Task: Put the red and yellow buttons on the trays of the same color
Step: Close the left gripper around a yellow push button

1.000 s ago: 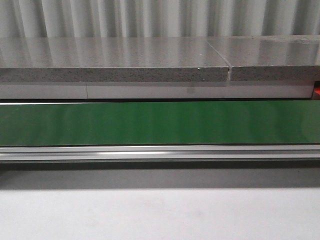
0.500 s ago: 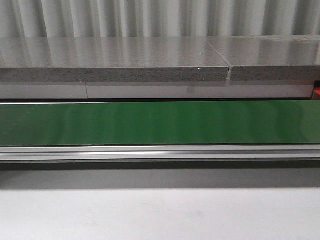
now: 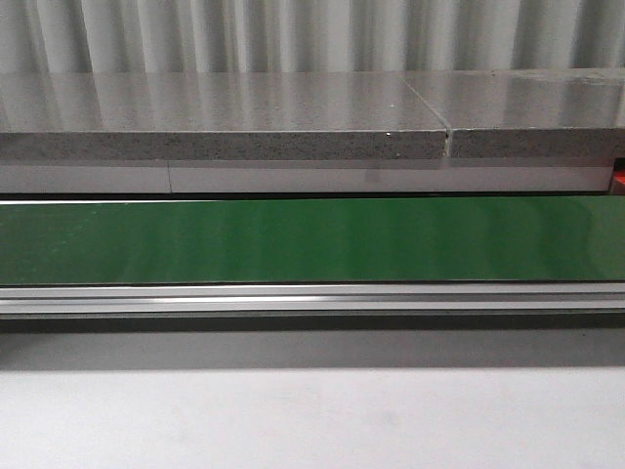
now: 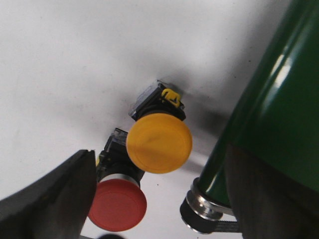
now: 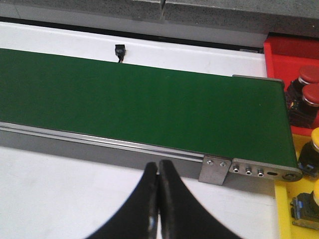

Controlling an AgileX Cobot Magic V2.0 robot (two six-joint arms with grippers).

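Note:
In the left wrist view a yellow button (image 4: 159, 143) and a red button (image 4: 118, 206) stand side by side on the white table, caps towards the camera. My left gripper (image 4: 160, 172) hovers over them, open, with its fingers (image 4: 55, 199) on either side and touching neither. My right gripper (image 5: 159, 167) is shut and empty above the white table, in front of the belt. At the belt's end sit a red tray (image 5: 286, 50) holding red buttons (image 5: 310, 93) and a yellow tray (image 5: 285, 204) holding yellow buttons (image 5: 306, 205). Neither gripper nor any button shows in the front view.
A green conveyor belt (image 3: 312, 239) with an aluminium rail runs across the table, with a grey stone ledge (image 3: 225, 117) behind it. Its end roller (image 4: 199, 219) lies close to the two loose buttons. A small black connector (image 5: 119, 51) sits behind the belt.

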